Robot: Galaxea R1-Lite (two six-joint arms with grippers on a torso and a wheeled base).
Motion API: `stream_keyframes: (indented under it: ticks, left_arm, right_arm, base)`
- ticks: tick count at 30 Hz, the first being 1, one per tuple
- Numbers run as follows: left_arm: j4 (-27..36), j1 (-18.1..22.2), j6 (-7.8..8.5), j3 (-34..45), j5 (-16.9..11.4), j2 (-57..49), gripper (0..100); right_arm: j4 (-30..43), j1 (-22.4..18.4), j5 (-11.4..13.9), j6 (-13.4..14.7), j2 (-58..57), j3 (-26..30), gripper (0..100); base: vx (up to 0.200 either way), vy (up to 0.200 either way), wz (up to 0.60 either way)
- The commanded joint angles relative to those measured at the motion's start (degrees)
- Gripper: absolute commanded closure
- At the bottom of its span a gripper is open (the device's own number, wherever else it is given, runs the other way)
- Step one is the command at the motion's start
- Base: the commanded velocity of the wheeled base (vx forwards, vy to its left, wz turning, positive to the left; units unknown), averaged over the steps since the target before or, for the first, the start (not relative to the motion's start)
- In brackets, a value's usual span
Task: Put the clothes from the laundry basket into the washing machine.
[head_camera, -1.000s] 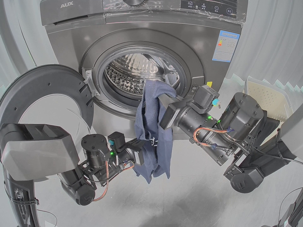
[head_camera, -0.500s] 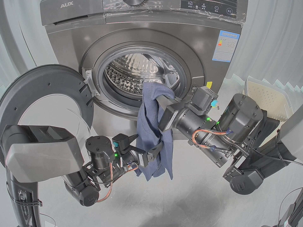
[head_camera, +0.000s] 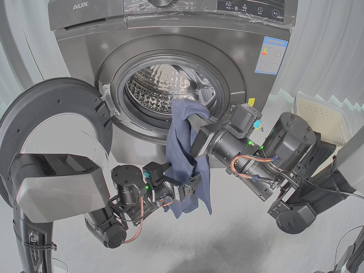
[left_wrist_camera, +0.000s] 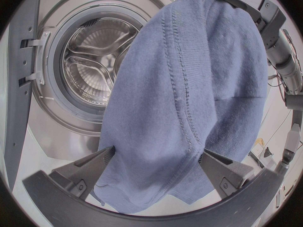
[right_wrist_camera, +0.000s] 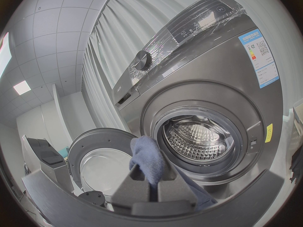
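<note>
The left arm (head_camera: 127, 194) is all black round joints dotted with small screws, a pale grey angular shell (head_camera: 57, 186) above, an orange braided cable (head_camera: 133, 224) looping beneath, green lights (head_camera: 147, 187) glowing. The right arm (head_camera: 261, 152), now: a fatter black drum (head_camera: 292, 133), another orange cable (head_camera: 246, 159), a teal plug (head_camera: 259, 124), a white label (head_camera: 204, 144). The left gripper (left_wrist_camera: 156, 152) has dark grey wedge fingers (left_wrist_camera: 85, 167), one screw each; the right gripper (right_wrist_camera: 153, 177), grey foam-like pads (right_wrist_camera: 135, 183).

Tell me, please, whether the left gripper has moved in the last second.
Yes. Against the washer, the left gripper has shifted right, and the garment now hangs between its fingers.
</note>
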Motion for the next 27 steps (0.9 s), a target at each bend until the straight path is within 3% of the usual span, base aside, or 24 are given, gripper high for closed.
stream_keyframes:
  ticks: [1,4,5,13,15,21,27]
  left_arm:
    - [-0.02,0.10,0.16,-1.54,0.31,1.46,0]
    - [-0.02,0.54,0.25,-1.54,1.28,1.46,0]
    - [-0.02,0.63,0.25,-1.45,1.37,1.46,100]
    - [-0.28,1.50,0.16,-1.19,2.16,-0.04,100]
    - [-0.28,2.03,-0.10,-0.57,3.39,-2.76,100]
    - [-0.28,3.70,-0.54,4.70,2.77,-12.34,100]
    - [-0.02,7.57,-0.54,11.82,-3.90,-23.95,100]
  right_arm:
    - [-0.03,0.02,0.01,0.00,0.06,0.02,100]
    - [-0.03,0.02,0.01,0.00,0.06,0.02,100]
    - [-0.03,0.02,0.01,0.00,0.06,0.02,100]
    - [-0.38,0.02,0.01,0.08,0.06,0.11,100]
    - [-0.38,-0.51,0.01,0.08,-0.29,0.28,100]
    - [-0.21,-2.53,0.28,-0.27,-3.63,4.33,100]
    - [-1.61,-6.13,1.86,-0.53,-8.29,12.76,100]
  base:
    - [0.000,0.000,0.00]
    - [0.000,0.000,0.00]
    - [0.000,0.000,0.00]
    - [0.000,0.000,0.00]
    - [0.000,0.000,0.00]
    - [0.000,0.000,0.00]
    - [0.000,0.000,0.00]
